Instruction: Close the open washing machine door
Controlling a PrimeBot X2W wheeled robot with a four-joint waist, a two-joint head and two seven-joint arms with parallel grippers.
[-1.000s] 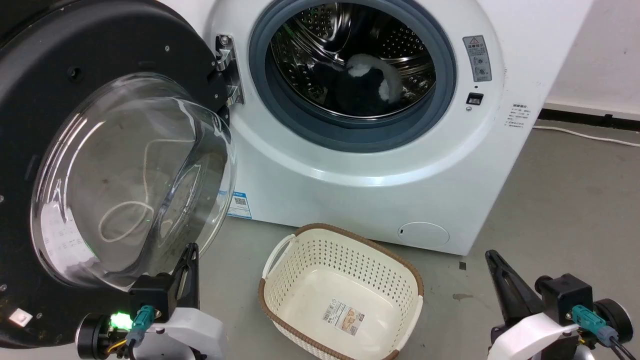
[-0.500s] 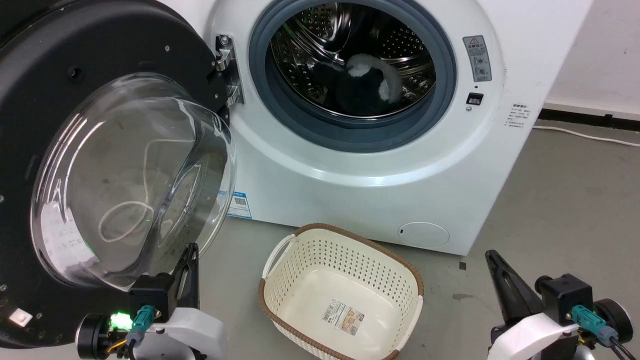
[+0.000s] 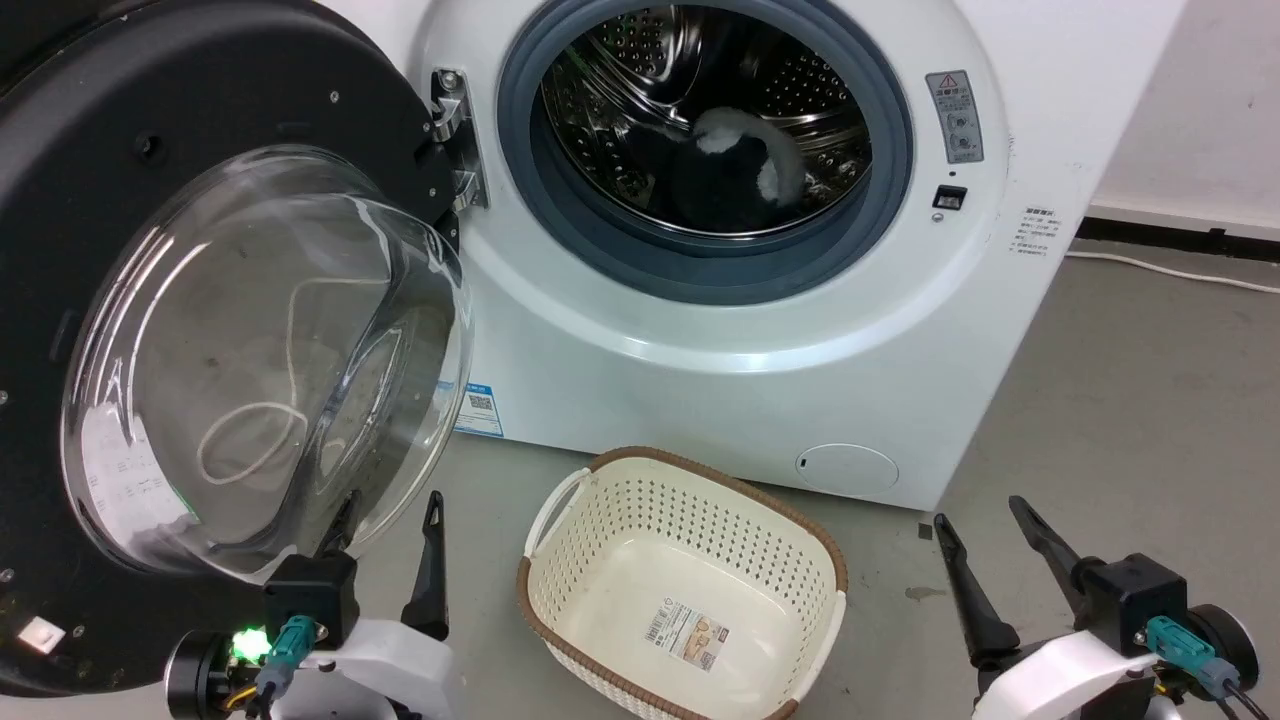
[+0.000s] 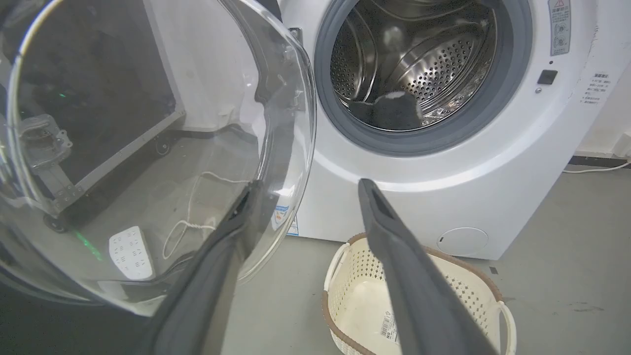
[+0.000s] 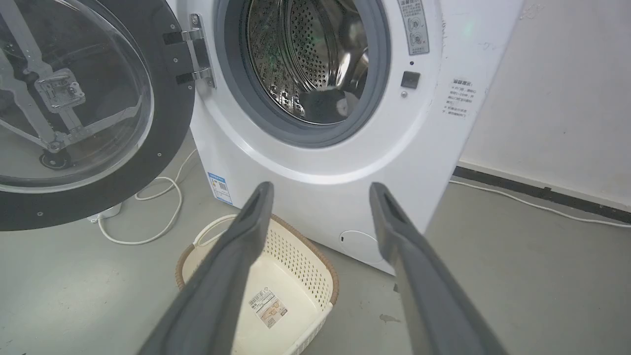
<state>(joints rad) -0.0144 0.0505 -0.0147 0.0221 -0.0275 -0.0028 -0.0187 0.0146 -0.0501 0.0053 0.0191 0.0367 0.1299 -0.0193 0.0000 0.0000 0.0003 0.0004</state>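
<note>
Head view: washing machine door (image 3: 200, 80) swung wide open at left, hanging on its hinge, glass bowl bulging toward camera. Washing machine (image 3: 700, 380) drum exposed, dark-and-white laundry (image 3: 725, 170) sitting inside. Cream basket (image 3: 690, 468) on floor right in front. Left gripper (image 3: 388, 508) low left, just under door glass, jaws spread, gripping nothing. Right gripper (image 3: 978, 512) low right, jaws spread too.

Left wrist view: one finger overlaps glass bowl edge. Touching or not, can't tell.

Right wrist view: jaws apart, pointing at machine front, basket below.
</note>
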